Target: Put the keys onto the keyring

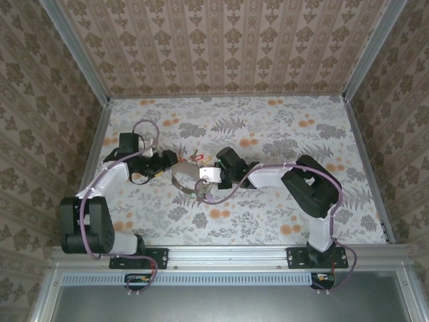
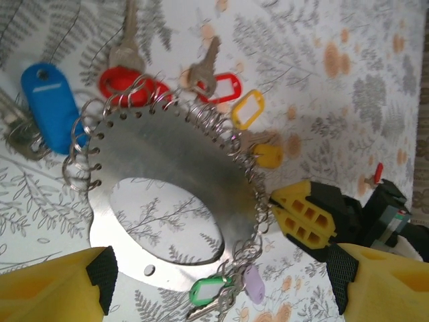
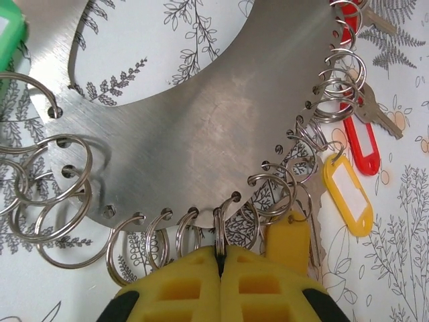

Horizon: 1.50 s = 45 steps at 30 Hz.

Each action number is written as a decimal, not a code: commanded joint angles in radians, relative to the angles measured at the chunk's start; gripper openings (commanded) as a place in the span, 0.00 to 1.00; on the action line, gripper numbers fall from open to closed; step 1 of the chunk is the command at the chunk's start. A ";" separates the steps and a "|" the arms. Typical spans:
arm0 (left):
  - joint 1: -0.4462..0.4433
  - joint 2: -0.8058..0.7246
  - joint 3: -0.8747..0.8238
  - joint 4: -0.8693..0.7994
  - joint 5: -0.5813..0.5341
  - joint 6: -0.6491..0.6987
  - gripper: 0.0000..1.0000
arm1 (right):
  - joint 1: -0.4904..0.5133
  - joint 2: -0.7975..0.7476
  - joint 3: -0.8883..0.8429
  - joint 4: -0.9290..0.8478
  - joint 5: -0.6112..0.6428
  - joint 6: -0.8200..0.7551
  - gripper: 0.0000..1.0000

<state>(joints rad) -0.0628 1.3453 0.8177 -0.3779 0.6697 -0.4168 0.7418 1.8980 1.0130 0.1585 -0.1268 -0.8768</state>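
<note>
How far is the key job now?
Done: keys with the blue tag, red tag, yellow tag and green tag seem to hang on rings around the steel plate. In hand: the right gripper is shut on one split ring at the plate's edge; the left gripper hovers open. Left: many rings look empty; the yellow-headed key's attachment is unclear.

Bright even light, soft shadows, metal glare, blurred near edges
</note>
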 commanded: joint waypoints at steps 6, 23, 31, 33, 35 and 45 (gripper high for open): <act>-0.015 -0.176 -0.021 0.153 0.139 0.195 0.88 | -0.019 -0.211 -0.180 0.264 -0.164 0.256 0.00; -0.184 -0.357 -0.094 0.239 0.405 0.899 0.64 | -0.034 -0.562 -0.379 0.483 -0.412 0.486 0.00; -0.309 -0.351 -0.094 0.266 0.382 0.962 0.49 | -0.030 -0.650 -0.361 0.386 -0.481 0.477 0.00; -0.342 -0.350 -0.097 0.286 0.375 0.963 0.48 | -0.029 -0.660 -0.356 0.364 -0.487 0.473 0.00; -0.371 -0.346 -0.099 0.293 0.372 0.970 0.45 | -0.029 -0.667 -0.352 0.351 -0.493 0.470 0.00; -0.430 -0.327 -0.071 0.202 0.317 1.054 0.36 | -0.023 -0.663 -0.319 0.323 -0.498 0.473 0.00</act>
<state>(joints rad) -0.4850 1.0195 0.7143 -0.1417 0.9974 0.5808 0.7128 1.2613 0.6407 0.4629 -0.5850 -0.4145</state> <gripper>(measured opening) 0.366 0.058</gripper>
